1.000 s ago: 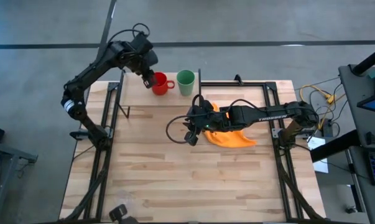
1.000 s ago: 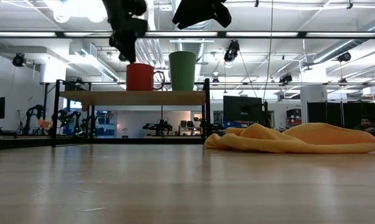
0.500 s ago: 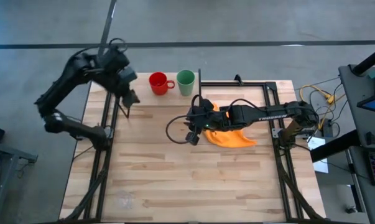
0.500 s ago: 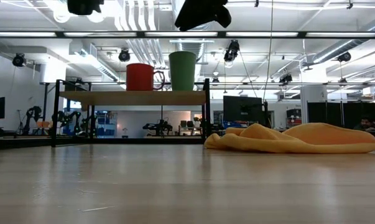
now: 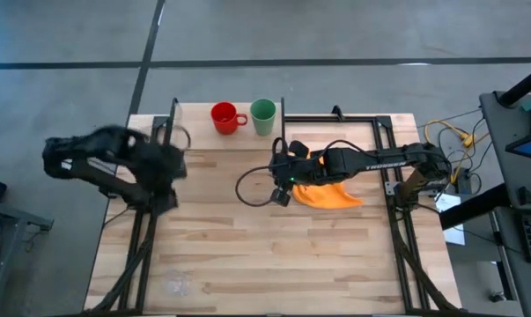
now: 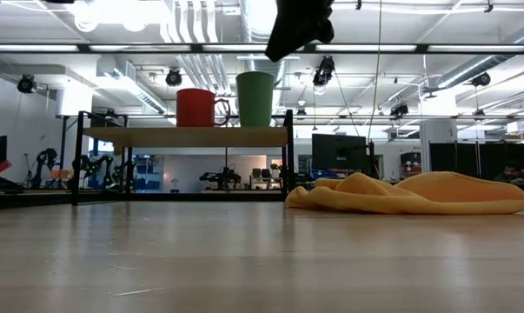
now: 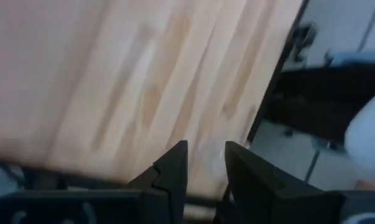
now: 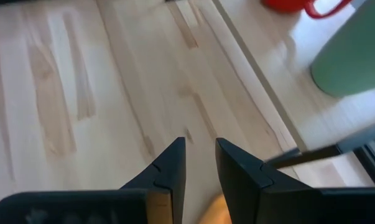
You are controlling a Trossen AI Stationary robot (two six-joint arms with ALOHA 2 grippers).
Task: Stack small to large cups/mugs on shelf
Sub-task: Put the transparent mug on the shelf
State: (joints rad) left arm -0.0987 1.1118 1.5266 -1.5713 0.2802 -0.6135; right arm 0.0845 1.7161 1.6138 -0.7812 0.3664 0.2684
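The plank tabletop (image 5: pixel 247 238) fills the middle of the high view, with black frame rails along its left and right sides. At its far edge stands the shelf (image 5: pixel 225 132), a light wooden board between thin black posts; in the low view the board (image 6: pixel 183 136) is raised above the table.

The right arm (image 5: pixel 379 161) reaches in from the right side and lies over the middle of the table. The left arm (image 5: pixel 106 158) is at the left edge of the table and appears blurred, so its exact pose is hard to read.

The orange cloth (image 5: pixel 328 192) lies crumpled on the table under the right arm, right of centre. In the low view it is a soft heap (image 6: pixel 409 195) on the right.

The green cup (image 5: pixel 263 113) stands upright on the right part of the shelf. The red mug (image 5: pixel 223 117) stands just beside it on the left, its handle turned toward the green cup. In the low view both stand side by side, and I cannot tell if they touch.

The right gripper (image 5: pixel 281 187) is above bare wood, near the shelf; its fingers (image 8: pixel 165 171) stand slightly apart and hold nothing. The left gripper (image 7: pixel 203 165) is over the table's left edge; its fingers are also slightly apart and empty.
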